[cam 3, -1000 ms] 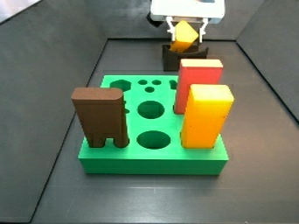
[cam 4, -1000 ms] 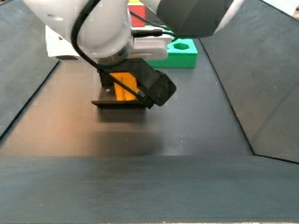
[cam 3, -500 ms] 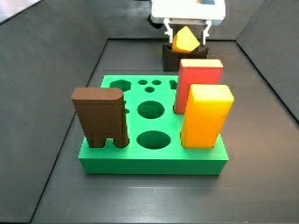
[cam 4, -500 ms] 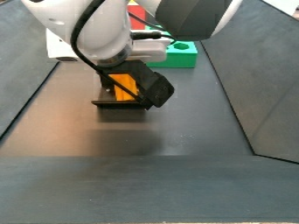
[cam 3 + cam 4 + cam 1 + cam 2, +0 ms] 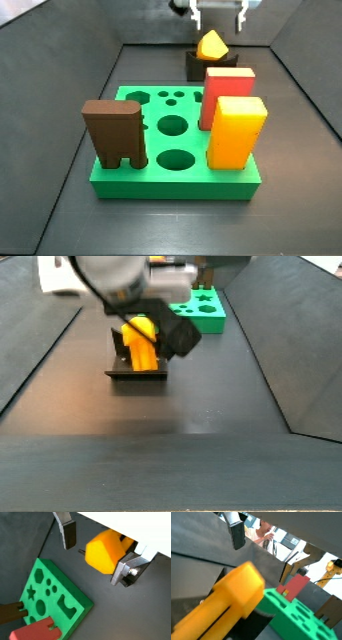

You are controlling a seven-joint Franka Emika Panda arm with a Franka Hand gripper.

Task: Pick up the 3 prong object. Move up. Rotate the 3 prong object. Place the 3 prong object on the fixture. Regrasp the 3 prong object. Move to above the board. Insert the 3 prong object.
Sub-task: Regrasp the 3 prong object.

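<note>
The 3 prong object (image 5: 211, 45) is yellow-orange and stands on the dark fixture (image 5: 198, 64) behind the green board (image 5: 144, 176). My gripper (image 5: 221, 10) is open and sits above the piece, clear of it. In a wrist view the gripper (image 5: 97, 556) straddles the piece (image 5: 107, 551), with a gap to one finger (image 5: 68, 534). In a side view the piece (image 5: 140, 344) lies in the notch of the fixture (image 5: 138, 374). It also shows in a wrist view (image 5: 228, 602).
On the board stand a tall brown two-legged block (image 5: 115, 130), a red block (image 5: 227, 88) and a tall yellow-orange block (image 5: 237, 130). Round holes lie between them. Dark sloped walls (image 5: 67, 110) close in the floor on both sides.
My gripper has opened and risen. It let go of the 3 prong object, which stays on the fixture.
</note>
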